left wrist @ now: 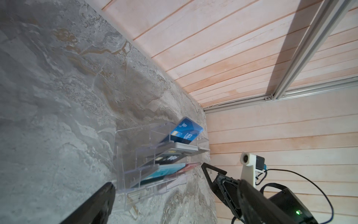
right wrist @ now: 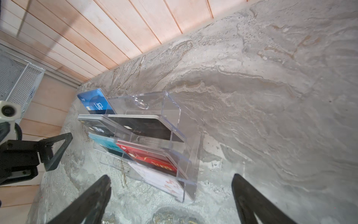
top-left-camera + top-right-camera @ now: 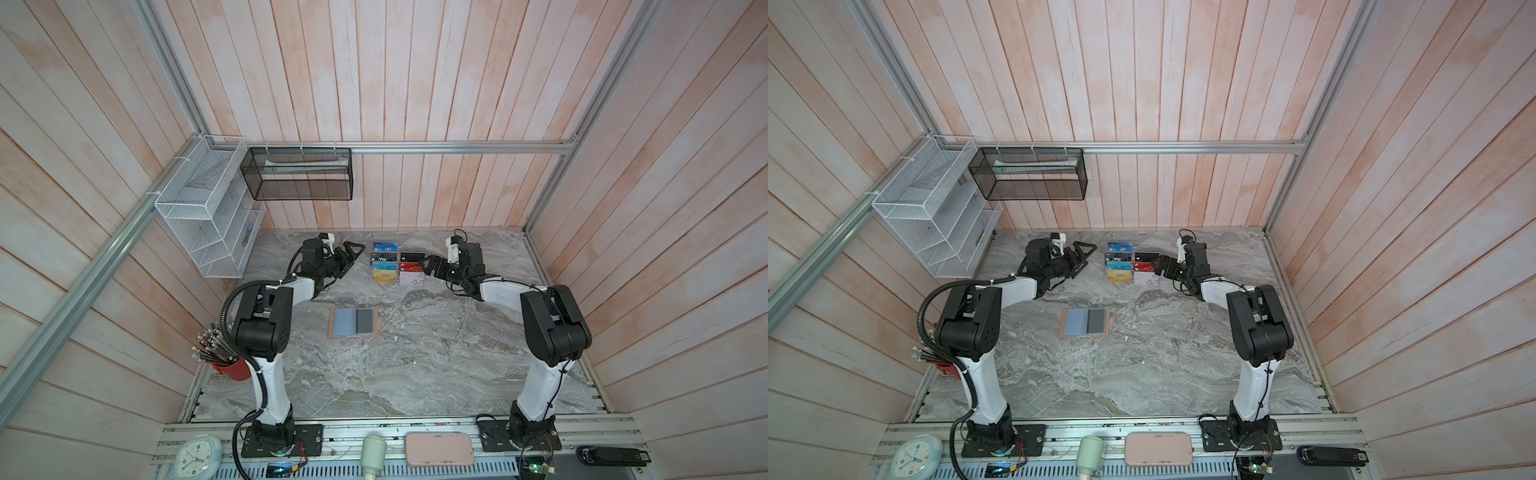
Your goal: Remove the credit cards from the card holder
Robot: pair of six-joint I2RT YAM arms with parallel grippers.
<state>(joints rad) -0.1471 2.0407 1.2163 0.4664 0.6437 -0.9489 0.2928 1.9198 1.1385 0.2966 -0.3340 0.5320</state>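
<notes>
Left end effector (image 3: 352,255) is sitting fully open and empty, close beside the clear acrylic rack (image 3: 398,266). Right end effector (image 3: 426,266) is mirroring it on the rack's other side, also spread wide and gripping nothing. Card holder (image 3: 353,323) is lying unfolded and flat on the marble surface (image 3: 415,365), well apart from both and nearer the arm bases, lining facing up, presumably so the slots are reachable from above. Only pale blue and grey panels are showing. I'm not seeing any credit cards poking out, though the top views are too coarse to rule it out. Both arms are sitting at the rack rather than over the holder, so I'm guessing extraction is either finished or not begun. Wrist views are giving what the top views aren't: tiered stacks leaning back in the rack, with a blue VIP card (image 2: 95,100), black cards (image 2: 147,126) and red cards (image 2: 153,159), print legible. They're missing the holder entirely. Each wrist view is also catching the opposite end effector beside the rack.
</notes>
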